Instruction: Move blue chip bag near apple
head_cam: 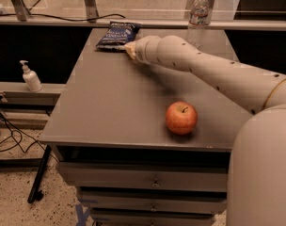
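The blue chip bag (117, 34) is dark navy with white lettering. It lies flat at the far edge of the grey table top (110, 112), left of centre. The apple (181, 118) is red-orange with a short stem and stands near the front right of the table, far from the bag. My gripper (130, 49) is at the end of the beige arm (204, 67), which reaches across from the right. It sits just right of and in front of the bag's near right corner, mostly hidden behind the wrist.
A clear water bottle (199, 9) stands at the far right of the table. A white pump dispenser (30, 77) stands on a low ledge to the left. Cables (6, 135) lie on the floor at left. Drawers (152, 182) sit under the table top.
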Tool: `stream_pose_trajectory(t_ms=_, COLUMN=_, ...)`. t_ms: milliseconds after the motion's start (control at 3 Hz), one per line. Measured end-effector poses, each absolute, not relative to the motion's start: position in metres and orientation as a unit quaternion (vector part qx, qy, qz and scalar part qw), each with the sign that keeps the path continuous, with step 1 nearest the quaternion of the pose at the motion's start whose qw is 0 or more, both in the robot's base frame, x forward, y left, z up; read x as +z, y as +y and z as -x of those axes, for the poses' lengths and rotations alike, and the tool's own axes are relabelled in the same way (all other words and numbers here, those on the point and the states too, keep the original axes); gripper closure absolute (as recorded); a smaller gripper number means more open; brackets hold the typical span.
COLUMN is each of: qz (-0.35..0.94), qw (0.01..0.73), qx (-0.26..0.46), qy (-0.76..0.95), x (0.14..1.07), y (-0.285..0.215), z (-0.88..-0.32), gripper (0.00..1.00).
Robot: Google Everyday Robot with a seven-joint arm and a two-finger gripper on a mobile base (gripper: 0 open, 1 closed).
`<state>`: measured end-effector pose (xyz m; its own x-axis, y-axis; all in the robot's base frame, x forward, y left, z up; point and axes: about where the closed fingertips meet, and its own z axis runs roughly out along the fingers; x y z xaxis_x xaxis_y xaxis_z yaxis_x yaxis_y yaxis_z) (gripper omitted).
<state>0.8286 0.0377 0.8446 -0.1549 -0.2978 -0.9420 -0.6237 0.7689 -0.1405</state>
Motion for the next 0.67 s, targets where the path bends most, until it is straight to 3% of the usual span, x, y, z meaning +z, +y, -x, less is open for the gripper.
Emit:
stream_pose_trajectory(t_ms=333, qz=0.299, qw=0.575, qx=0.132, qy=0.75, x=0.845, y=0.026, z=-0.82, gripper=1.0)
stream_pose_trajectory(t_ms=667, qz=0.305, qw=0.577, qx=0.13, qy=0.746, x=0.856, y=0.006, z=-0.802, gripper=1.0)
